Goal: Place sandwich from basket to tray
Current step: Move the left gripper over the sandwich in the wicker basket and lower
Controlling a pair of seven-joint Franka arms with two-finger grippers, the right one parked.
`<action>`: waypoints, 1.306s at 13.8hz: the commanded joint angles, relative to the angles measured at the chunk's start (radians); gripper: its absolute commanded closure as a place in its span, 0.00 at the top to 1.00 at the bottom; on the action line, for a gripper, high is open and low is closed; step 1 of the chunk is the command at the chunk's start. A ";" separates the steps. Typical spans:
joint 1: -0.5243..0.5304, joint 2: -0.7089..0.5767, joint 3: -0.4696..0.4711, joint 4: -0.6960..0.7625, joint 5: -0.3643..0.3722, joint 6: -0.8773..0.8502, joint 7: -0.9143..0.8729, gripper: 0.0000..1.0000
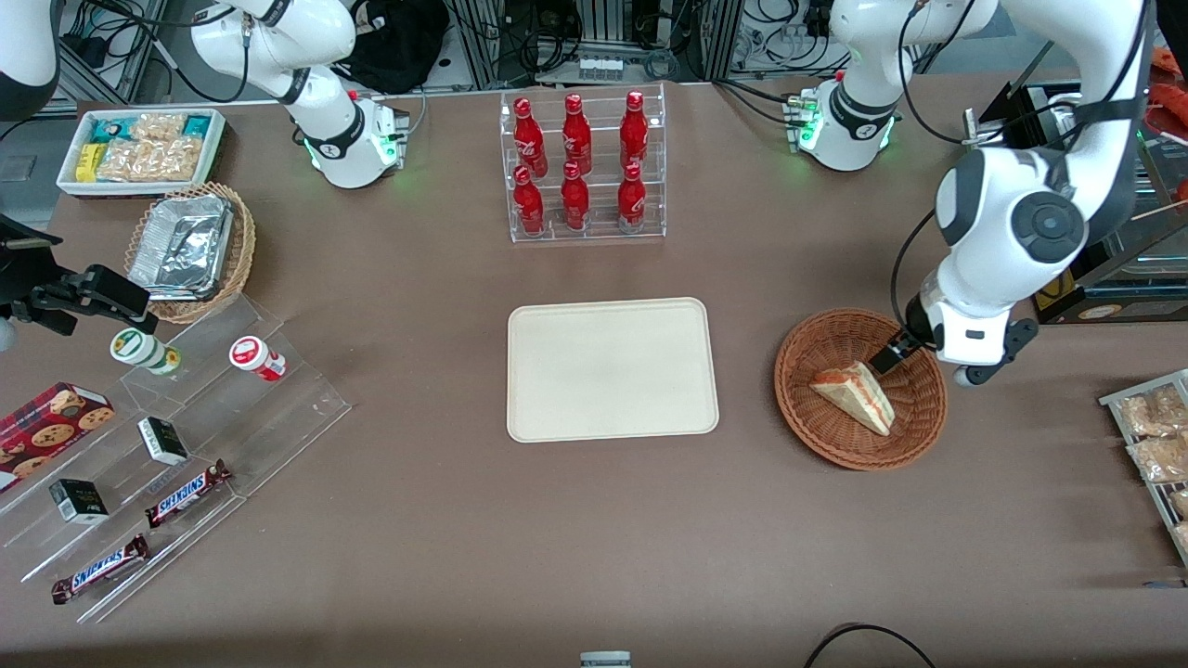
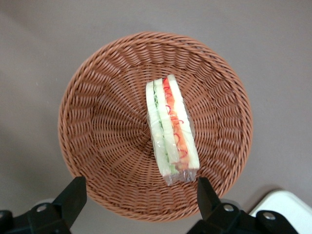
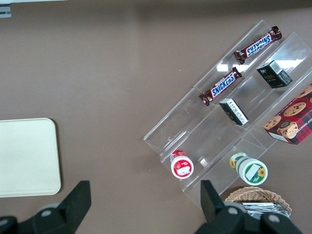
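- The pincer [image 2: 137, 195] hangs over the basket [image 1: 914, 427] with its two fingers [image 2: 73, 194] spread wide and nothing between them; it looks lined up for a drop onto the sandwich, so I'd say the reach is the step in hand and the pick is not yet made.
- The sandwich [image 2: 170, 130] stands in the basket's bowl on an edge, a little off the middle toward one side of the wall, with its cut edge of red and green layers facing up. Both fingers are still well above it.
- The woven wall rises close beside the sandwich, so I judge there is little spare room for a finger there. The clear wrap looks slippery, and a shallow pinch might slide off.
- The basket sits on the desk [image 1: 445, 557] toward the working arm's end, apart from everything else.
- The tray [image 1: 613, 369] lies flat beside the basket, toward the middle of the desk, with bare desk between them. Its rim is low, and nothing rests on it, so the carry across seems open.
- The rack of red bottles [image 1: 582, 165] stands farther from the front camera than the tray, well out of that path.
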 commanded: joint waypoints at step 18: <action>0.009 0.221 -0.043 0.002 0.002 0.244 -0.176 0.96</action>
